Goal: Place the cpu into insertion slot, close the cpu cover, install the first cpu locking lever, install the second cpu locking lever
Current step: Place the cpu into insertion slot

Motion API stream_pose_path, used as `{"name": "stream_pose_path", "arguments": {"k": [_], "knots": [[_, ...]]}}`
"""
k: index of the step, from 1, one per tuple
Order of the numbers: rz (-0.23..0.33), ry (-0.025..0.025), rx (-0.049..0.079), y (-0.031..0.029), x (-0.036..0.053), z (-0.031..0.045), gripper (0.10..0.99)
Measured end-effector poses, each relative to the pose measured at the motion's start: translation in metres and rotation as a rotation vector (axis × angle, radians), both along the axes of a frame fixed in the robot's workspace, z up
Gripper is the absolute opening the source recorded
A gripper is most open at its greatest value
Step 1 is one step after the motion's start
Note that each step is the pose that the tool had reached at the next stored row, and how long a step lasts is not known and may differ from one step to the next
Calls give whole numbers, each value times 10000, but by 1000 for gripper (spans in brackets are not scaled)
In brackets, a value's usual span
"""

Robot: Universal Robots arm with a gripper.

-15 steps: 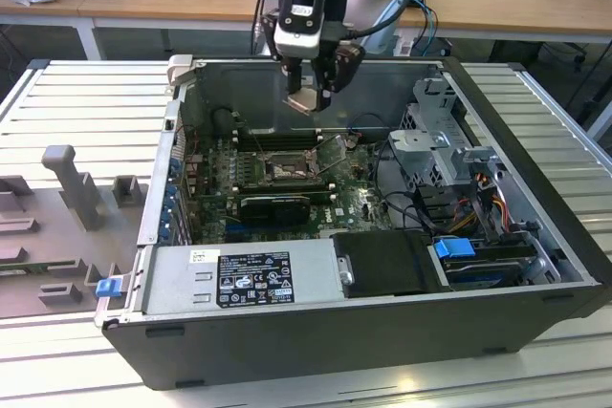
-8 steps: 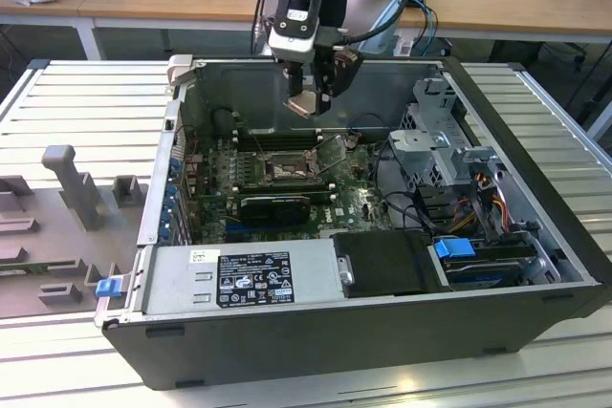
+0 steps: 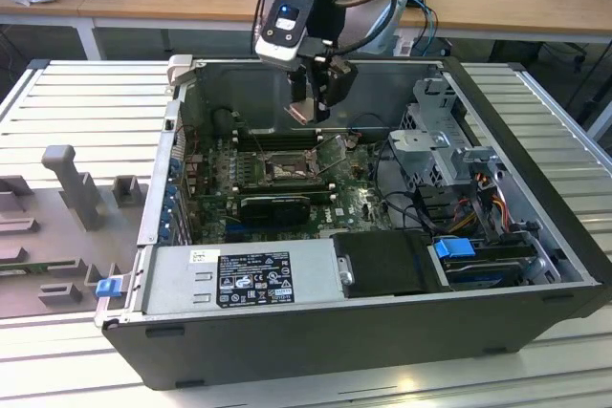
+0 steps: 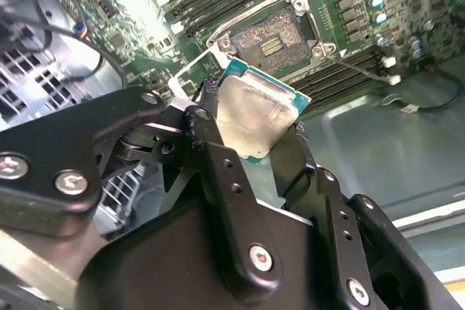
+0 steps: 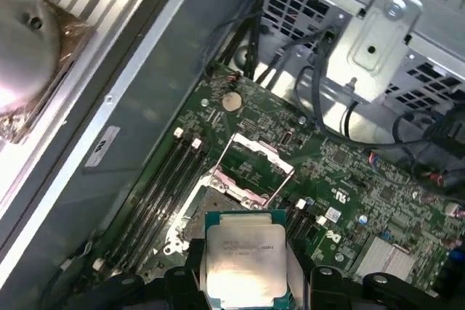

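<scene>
The black gripper [image 3: 313, 104] was clamped on the edges of the small flat square cpu [image 5: 243, 255] with its pale silver metal face, holding it in the air above the square dark-framed insertion slot [image 4: 275, 34] of the green motherboard [image 5: 349, 179], whose thin silvery hinged cpu cover [image 5: 256, 167] stood raised. Placing it well likely meant squaring the chip to the frame, keeping it level, and never dragging it across the pins.

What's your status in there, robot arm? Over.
Fingers shut on cpu, held above the board near slot. Cover up, slot empty. Nothing seen in the way.
</scene>
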State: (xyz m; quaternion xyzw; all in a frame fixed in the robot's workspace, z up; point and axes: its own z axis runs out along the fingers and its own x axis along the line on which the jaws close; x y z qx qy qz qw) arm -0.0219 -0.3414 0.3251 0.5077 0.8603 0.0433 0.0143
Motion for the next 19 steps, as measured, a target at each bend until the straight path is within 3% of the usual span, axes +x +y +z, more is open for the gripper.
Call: {"name": "stream_pose_path", "arguments": {"k": [4,10,19], "knots": [[-1076,0,1,0,0,-57,529],[-1197,1,-2,0,-1,-189,529],[-1368,2,-1,0,-1,-266,529]]}}
